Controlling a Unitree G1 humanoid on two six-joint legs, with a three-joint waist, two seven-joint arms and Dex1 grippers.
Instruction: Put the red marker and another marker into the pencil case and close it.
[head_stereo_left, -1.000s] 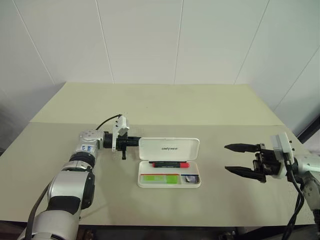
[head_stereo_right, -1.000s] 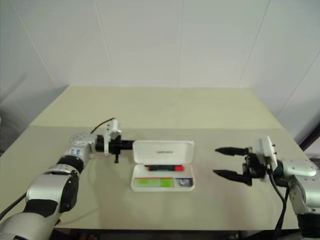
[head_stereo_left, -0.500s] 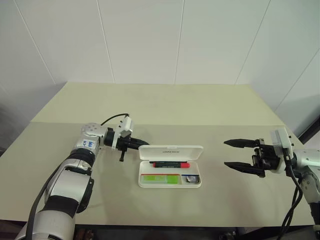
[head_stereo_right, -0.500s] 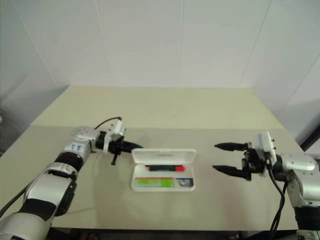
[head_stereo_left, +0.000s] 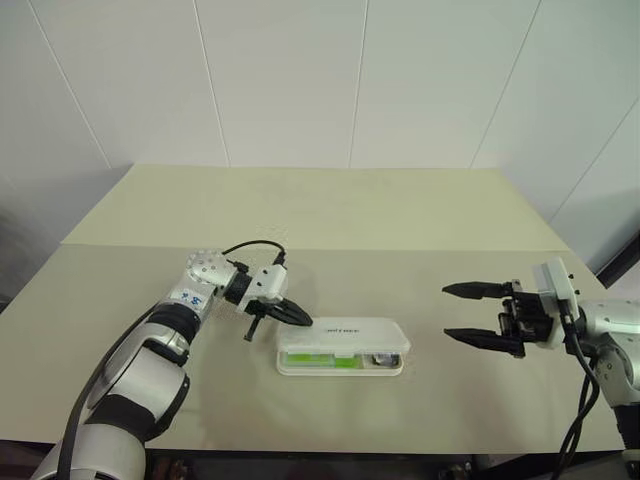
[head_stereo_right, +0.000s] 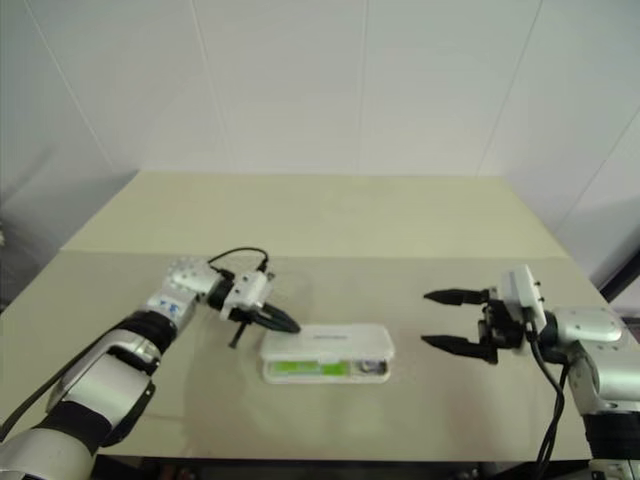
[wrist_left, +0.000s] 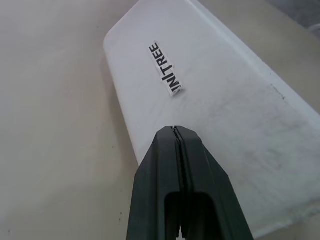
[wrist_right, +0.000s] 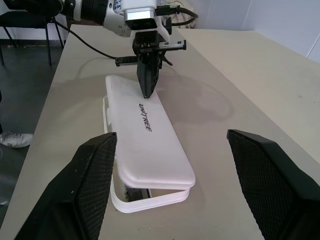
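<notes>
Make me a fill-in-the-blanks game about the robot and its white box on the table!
1. The left end effector has its two black fingers pressed ____.
2. The left end effector pushes down on the lid of the white ____.
3. Through the narrow gap under the lid of the pencil case, the highlighter looks ____ in colour.
4. The right end effector is ____ and holds nothing.

Missing words: together; pencil case; green; open
</notes>
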